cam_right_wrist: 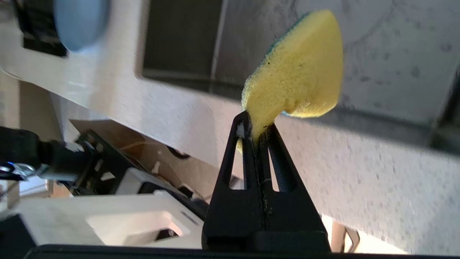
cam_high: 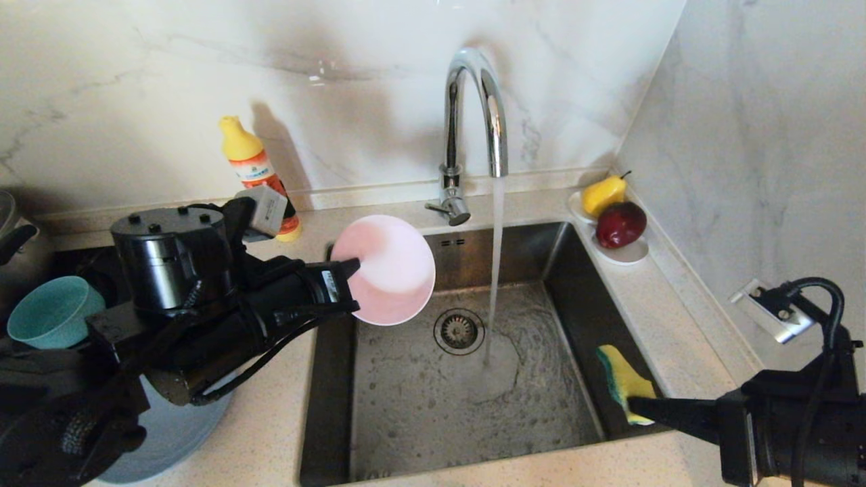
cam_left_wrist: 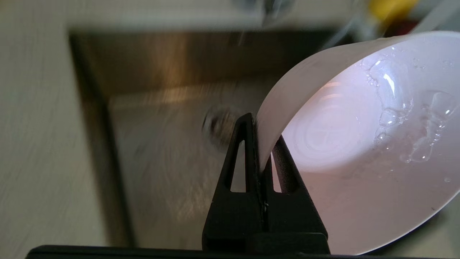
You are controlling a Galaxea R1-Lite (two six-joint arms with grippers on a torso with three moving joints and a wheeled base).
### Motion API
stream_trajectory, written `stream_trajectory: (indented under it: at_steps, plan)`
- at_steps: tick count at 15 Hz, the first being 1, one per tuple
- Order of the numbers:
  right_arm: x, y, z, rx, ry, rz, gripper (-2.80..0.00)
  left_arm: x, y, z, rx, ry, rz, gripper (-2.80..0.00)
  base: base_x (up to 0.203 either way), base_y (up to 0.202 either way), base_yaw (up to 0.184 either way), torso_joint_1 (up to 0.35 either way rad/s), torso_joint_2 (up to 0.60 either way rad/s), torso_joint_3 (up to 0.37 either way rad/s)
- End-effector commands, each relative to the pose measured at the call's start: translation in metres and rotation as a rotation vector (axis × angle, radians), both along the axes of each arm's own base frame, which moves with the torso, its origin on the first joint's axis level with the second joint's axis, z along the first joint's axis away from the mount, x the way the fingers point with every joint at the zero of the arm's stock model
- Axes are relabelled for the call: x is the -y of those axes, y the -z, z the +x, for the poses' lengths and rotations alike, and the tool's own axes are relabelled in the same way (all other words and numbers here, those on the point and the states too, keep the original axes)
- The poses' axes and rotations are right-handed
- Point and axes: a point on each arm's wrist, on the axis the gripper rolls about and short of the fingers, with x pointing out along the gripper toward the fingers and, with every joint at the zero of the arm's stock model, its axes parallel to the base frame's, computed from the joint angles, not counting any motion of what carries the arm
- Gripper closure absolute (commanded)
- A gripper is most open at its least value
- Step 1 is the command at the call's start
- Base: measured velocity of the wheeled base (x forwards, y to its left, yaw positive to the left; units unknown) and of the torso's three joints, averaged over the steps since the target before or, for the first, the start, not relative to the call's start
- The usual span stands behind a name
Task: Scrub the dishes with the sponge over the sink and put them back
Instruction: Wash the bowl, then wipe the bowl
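Over the sink [cam_high: 575,284], the left claw [cam_high: 353,287] is clamped on the rim of the pale pink bowl [cam_high: 392,270], tipped on its side beside the water running from the faucet [cam_high: 473,101]. At the sink's right edge, the right claw [cam_high: 632,406] pinches the yellow sponge [cam_high: 622,379]. Left of the basin, the teal bowl [cam_high: 51,311] sits behind the grey-blue plate [cam_high: 169,433] on the table [cam_high: 270,433].

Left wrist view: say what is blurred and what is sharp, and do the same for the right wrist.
Left wrist view: sink smeared, pink bowl and fingers crisp, droplets glinting. Right wrist view: sponge fairly sharp, countertop behind soft.
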Motion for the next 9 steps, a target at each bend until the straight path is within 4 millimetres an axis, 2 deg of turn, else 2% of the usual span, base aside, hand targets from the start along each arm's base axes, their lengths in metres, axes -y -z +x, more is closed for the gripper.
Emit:
stream_trajectory:
  at_steps: [1,3,6,9]
  plan:
    - [-0.003,-0.011,0.001,0.027,-0.013,0.021,0.00,-0.008,-0.005,-0.016,-0.168,0.003,0.090,0.00,0.000,0.000,0.000,0.000,0.00,0.000]
    - [-0.012,-0.018,0.001,0.036,-0.052,0.031,0.00,-0.008,-0.011,-0.027,-0.270,0.024,0.138,0.00,0.000,0.000,0.000,0.000,0.00,0.000]
    - [-0.024,-0.028,0.006,0.048,-0.094,0.046,0.00,0.014,-0.005,-0.037,-0.310,0.056,0.172,0.00,0.000,0.000,0.000,0.000,0.00,0.000]
    - [-0.037,-0.031,0.009,0.043,-0.143,0.048,0.00,0.045,0.013,-0.031,-0.294,-0.023,0.225,0.00,0.000,0.000,0.000,0.000,0.00,0.000]
